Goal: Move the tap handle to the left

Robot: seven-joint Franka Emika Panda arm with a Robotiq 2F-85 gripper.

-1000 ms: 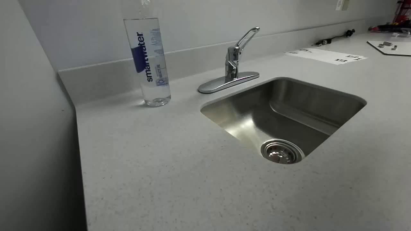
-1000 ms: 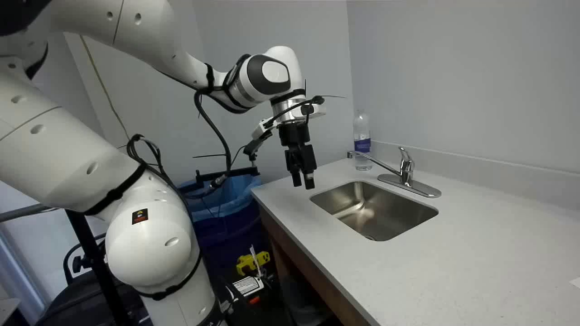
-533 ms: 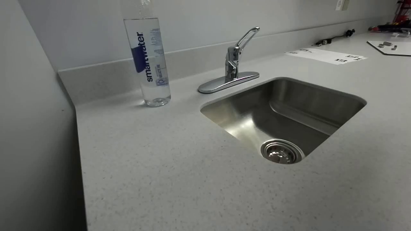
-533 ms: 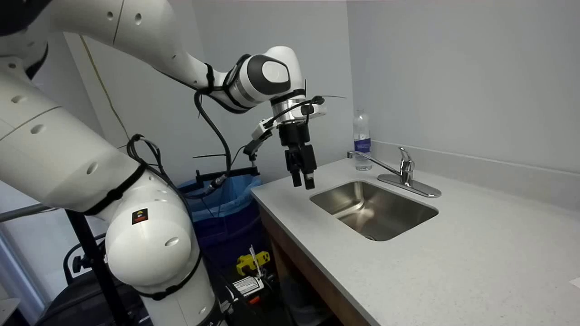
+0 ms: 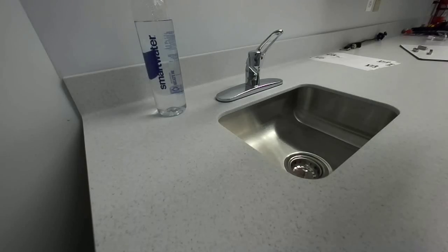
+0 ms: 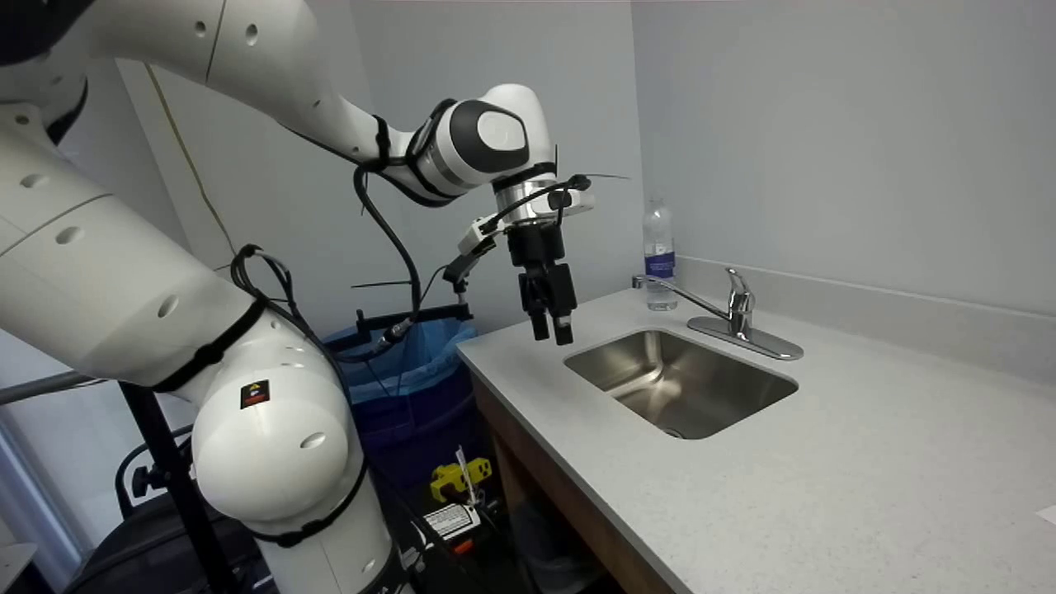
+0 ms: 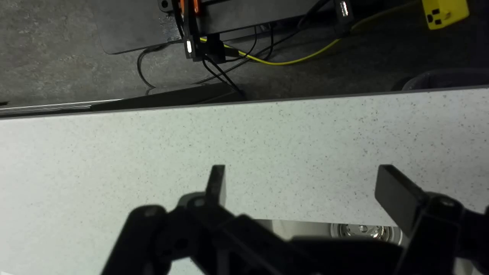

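1 tap handle [image 5: 267, 40], chrome: we log it atop faucet body [image 5: 252, 70], slanting up, just beside sink [image 5: 336, 105], in both ext. views. 1 gripper [image 6: 552, 328], blk.: fingers [image 7: 396, 194] wide apart in wrist view; we note it above counter [image 6: 825, 478], well apart fr. tap handle. 1 clear bottle [image 5: 161, 63], stands upright nr. wall [image 5: 217, 21]. 1 yellow outlet unit [image 7: 452, 10], lower than counter.

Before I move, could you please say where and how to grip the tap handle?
I'd take the tap handle near its tip, probably from above on the sink side, fingers flanking it: the slim lever slants upward, its end clear of the faucet body.
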